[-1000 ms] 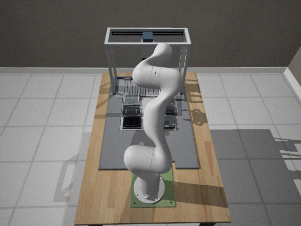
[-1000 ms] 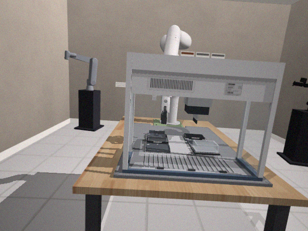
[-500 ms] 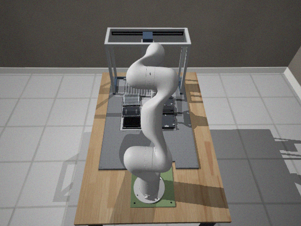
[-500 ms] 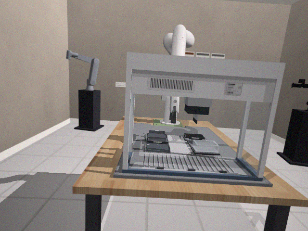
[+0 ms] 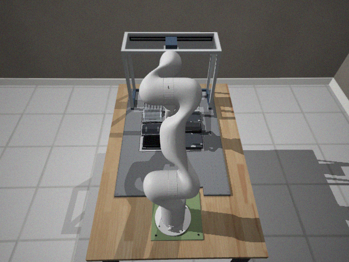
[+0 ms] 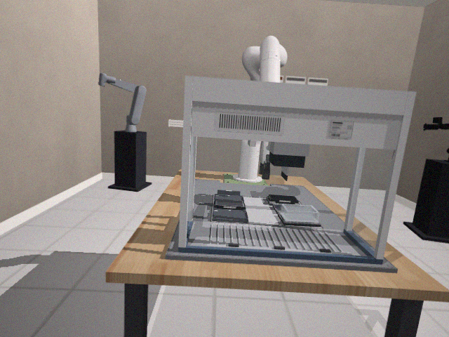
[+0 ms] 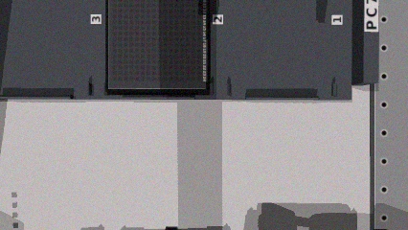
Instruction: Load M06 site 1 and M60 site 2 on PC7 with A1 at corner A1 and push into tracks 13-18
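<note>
Dark 384-well plate (image 7: pixel 158 45) on PC7 (image 7: pixel 283 53) site 2; gripper open

A wooden table (image 5: pixel 118 225) carries a grey deck mat (image 5: pixel 214 174); just in front of the mat's near edge lies the green base plate (image 5: pixel 197 225), and the instrument frame (image 6: pixel 188 163) stands on the mat's far end
</note>
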You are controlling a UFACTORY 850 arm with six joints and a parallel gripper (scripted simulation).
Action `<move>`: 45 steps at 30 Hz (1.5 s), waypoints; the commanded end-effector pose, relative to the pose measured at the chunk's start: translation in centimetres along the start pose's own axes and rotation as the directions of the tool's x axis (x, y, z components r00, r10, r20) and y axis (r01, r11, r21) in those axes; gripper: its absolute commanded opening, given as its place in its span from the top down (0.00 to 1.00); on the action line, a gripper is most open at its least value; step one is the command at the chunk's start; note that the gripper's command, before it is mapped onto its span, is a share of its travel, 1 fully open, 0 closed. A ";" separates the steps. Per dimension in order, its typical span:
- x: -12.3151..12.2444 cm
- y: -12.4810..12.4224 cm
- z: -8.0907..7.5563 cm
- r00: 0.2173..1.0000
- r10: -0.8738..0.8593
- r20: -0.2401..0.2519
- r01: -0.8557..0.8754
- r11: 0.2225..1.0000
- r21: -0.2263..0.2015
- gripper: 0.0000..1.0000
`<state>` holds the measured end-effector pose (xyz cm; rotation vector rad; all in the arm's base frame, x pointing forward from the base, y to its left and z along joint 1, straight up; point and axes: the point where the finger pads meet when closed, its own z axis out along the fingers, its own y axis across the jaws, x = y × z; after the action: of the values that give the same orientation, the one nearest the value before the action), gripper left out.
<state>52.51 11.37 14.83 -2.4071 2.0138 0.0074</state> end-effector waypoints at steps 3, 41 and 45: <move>-2.5 1.1 -0.1 1.000 0.000 -0.001 0.000 1.000 0.003 0.00; -10.8 5.2 0.7 1.000 0.000 0.000 0.000 1.000 0.003 0.00; -10.8 5.2 1.0 1.000 0.000 0.000 0.000 1.000 0.003 0.00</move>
<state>45.42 21.05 14.09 -2.4071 2.0145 0.0060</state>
